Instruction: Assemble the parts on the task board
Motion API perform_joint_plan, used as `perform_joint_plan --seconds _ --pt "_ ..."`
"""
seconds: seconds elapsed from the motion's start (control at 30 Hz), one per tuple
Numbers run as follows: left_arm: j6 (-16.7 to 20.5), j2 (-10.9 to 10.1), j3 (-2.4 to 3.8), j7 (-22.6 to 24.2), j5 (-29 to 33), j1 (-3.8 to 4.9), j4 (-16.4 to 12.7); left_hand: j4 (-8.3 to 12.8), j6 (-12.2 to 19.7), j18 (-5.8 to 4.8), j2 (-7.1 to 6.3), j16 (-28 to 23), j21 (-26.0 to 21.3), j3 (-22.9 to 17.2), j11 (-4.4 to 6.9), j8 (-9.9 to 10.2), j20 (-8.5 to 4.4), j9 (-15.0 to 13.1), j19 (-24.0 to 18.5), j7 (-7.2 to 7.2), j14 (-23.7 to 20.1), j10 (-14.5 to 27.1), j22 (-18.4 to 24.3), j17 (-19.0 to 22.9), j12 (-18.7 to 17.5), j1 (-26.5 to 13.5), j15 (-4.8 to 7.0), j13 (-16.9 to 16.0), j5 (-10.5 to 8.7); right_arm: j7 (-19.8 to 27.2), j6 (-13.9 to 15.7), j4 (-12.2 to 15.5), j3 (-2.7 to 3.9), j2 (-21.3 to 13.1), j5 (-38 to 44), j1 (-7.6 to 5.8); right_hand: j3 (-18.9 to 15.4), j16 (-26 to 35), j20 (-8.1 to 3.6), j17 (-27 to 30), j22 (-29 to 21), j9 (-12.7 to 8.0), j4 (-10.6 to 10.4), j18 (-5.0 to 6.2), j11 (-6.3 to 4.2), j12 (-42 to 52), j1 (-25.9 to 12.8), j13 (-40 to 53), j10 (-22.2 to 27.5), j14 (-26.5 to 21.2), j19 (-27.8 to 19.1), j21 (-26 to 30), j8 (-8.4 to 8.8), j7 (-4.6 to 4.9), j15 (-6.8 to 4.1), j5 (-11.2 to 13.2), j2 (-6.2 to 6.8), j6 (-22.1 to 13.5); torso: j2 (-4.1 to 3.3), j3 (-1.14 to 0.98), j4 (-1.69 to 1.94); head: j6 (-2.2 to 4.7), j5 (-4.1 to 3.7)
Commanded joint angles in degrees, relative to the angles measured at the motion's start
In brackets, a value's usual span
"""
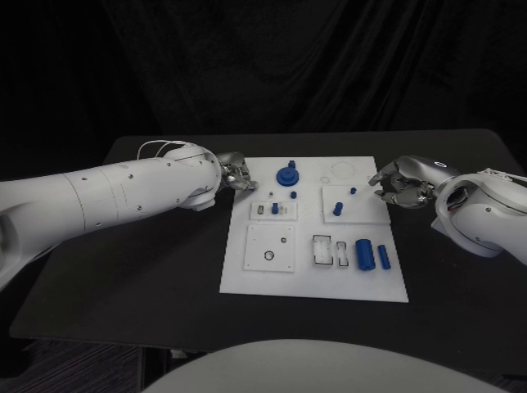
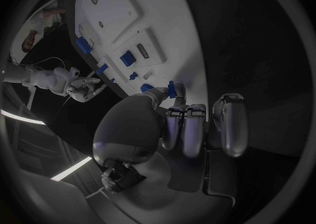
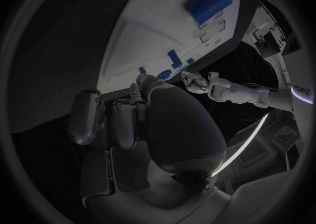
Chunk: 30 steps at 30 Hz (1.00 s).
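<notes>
The white task board (image 1: 317, 274) lies in the middle of the black table. On its far part a round blue part with a peg (image 1: 288, 174) stands, with small blue pieces (image 1: 293, 194) nearby. Two blue cylinders (image 1: 365, 252) lie side by side on the near right part; in the right wrist view they are the cylinders (image 3: 209, 1). My left hand (image 1: 234, 177) hovers at the board's far left edge, fingers (image 2: 184, 126) curled in with a small blue piece in them. My right hand (image 1: 402, 182) sits at the board's far right edge, fingers (image 3: 125, 121) curled too, nothing held.
The board carries raised white blocks with holes and slots (image 1: 272, 247). A small blue peg (image 1: 352, 191) stands on the right block near my right hand. Bare black table (image 1: 134, 278) lies on both sides of the board.
</notes>
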State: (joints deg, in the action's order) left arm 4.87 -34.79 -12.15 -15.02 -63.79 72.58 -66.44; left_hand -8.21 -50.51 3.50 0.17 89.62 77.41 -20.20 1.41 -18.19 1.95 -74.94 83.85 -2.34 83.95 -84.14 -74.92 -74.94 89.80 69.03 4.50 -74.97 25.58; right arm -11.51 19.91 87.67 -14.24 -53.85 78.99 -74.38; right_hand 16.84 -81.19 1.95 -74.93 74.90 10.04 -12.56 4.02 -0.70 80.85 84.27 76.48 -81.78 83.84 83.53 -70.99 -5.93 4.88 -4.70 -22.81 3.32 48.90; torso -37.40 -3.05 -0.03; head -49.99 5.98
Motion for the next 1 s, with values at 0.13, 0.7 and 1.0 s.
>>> perform_joint_plan --seconds 0.13,0.7,1.0 --pt "5.64 -3.0 0.06 2.07 0.11 -0.05 -5.53 1.09 -0.3 -0.71 -1.04 0.38 0.07 -2.09 0.52 0.04 -0.46 -1.54 1.53 0.28 6.05 -5.86 -11.39 -15.06 0.2 -0.07 0.42 -15.03 0.02 -0.97 -0.45 0.1 0.03 -0.26 0.16 0.15 0.29 0.28 0.02 -7.35 9.85 -0.08 0.05 -0.06 -0.06 -0.23 -0.68 3.91 0.06 3.99 -0.14 0.27 0.07 -0.04 0.36 -0.27 -0.08 0.32 0.03 0.02 0.0 -0.01 -0.01" --pt "3.68 -7.96 0.05 -1.74 0.12 -0.29 -14.23 0.33 -0.62 -0.66 -1.46 0.38 -0.3 -5.5 0.37 -0.47 -0.44 -1.57 1.45 0.06 6.05 -5.86 -11.28 -15.06 0.2 -4.4 0.34 -15.03 -5.21 -1.09 -0.47 0.1 0.03 -0.33 0.16 0.16 0.29 0.28 0.02 -7.35 9.85 -0.08 0.05 -0.06 -0.06 -0.23 -0.68 3.91 0.06 3.99 -0.14 0.27 0.07 -0.04 0.36 -0.27 -0.08 0.32 0.1 -0.1 0.12 -0.01 0.08" --pt "4.37 -7.58 0.05 -0.47 0.12 -1.73 -14.32 0.12 -0.59 -0.62 -1.35 0.38 -0.45 -5.36 0.34 -0.54 -0.41 -1.58 1.4 0.05 6.05 -5.86 -11.24 -15.06 0.2 -4.75 0.32 -15.03 -6.08 -1.17 -0.54 0.28 0.03 -0.57 0.16 0.16 0.34 0.36 0.03 -7.29 9.84 -0.11 0.08 -0.06 -0.05 -0.32 -0.74 3.82 0.14 3.97 -0.15 0.31 0.11 -0.04 0.37 -0.27 -0.05 0.27 0.04 -0.01 -0.07 -0.01 0.22"
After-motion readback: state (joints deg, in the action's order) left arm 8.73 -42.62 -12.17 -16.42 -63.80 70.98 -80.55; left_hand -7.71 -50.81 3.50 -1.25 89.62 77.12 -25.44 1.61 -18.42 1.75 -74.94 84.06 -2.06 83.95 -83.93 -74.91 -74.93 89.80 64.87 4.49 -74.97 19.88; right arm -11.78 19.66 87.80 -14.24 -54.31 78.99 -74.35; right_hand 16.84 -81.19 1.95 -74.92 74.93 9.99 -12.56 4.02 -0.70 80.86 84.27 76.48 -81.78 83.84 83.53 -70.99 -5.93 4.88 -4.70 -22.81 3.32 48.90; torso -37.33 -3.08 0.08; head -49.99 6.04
